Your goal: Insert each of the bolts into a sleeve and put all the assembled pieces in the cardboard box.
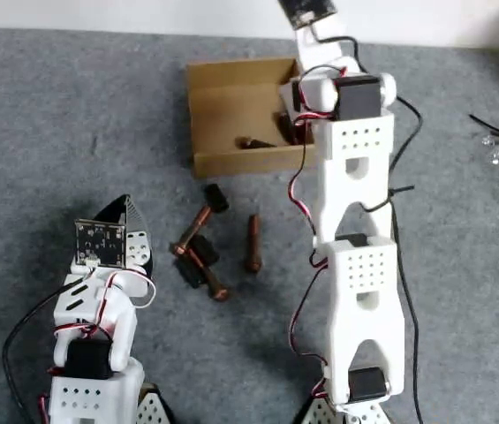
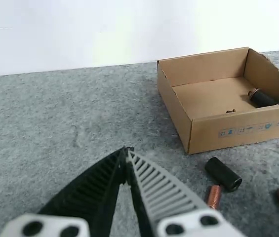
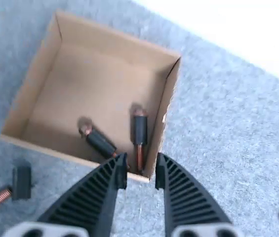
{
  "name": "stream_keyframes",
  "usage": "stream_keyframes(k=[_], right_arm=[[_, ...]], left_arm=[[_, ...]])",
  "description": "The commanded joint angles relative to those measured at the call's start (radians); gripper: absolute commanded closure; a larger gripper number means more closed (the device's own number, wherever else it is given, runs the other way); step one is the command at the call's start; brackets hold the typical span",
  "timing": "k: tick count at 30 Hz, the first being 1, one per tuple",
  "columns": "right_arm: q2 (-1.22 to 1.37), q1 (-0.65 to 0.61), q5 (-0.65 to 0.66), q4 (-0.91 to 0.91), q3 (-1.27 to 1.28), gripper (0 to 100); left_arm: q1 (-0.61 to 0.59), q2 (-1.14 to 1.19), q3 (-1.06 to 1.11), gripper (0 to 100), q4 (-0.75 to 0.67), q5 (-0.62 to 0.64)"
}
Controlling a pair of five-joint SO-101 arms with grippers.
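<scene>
The cardboard box (image 1: 238,162) sits on the grey desk (image 1: 55,106), open side up. Two assembled pieces lie flat on its floor. The first assembled piece (image 3: 139,129) has its long axis along the side wall nearest the right pincer (image 3: 140,172), with copper showing at both ends of its black sleeve. The second assembled piece (image 3: 99,143) lies slanted beside it, copper head toward the middle of the box. The right pincer hangs over the box's corner, its jaws a narrow gap apart and holding nothing.

The left pincer (image 2: 127,154) is well apart from the box, jaws closed tip to tip on nothing. Between the arms, outside the box, a lone bolt (image 1: 253,243) points its long axis straight at the box's near wall. A loose sleeve (image 1: 216,197) lies slanted just before that wall. Next to it a slanted bolt (image 1: 194,230) leans one way and a third bolt (image 1: 214,284) the other.

A row of small blue marks (image 2: 255,128) runs along the box's outer wall, too small to read
</scene>
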Motion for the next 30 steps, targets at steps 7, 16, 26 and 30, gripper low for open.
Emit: stream_keyframes(k=[7, 16, 26, 30], right_arm=[[-0.174, -0.01, -0.046, 0.022, -0.122, 92.2], [-0.486, -0.15, -0.041, 0.019, 0.387, 92.2], [-0.819, -0.423, 0.017, -0.038, 1.079, 92.1], [-0.846, -0.421, 0.017, -0.16, 1.291, 92.1]], left_arm=[[0.012, -0.005, 0.021, 99, -0.018, -0.003], [0.012, -0.005, 0.021, 99, -0.018, -0.003], [0.008, -0.005, 0.021, 99, -0.018, -0.003], [0.005, -0.007, 0.021, 99, -0.018, -0.003]])
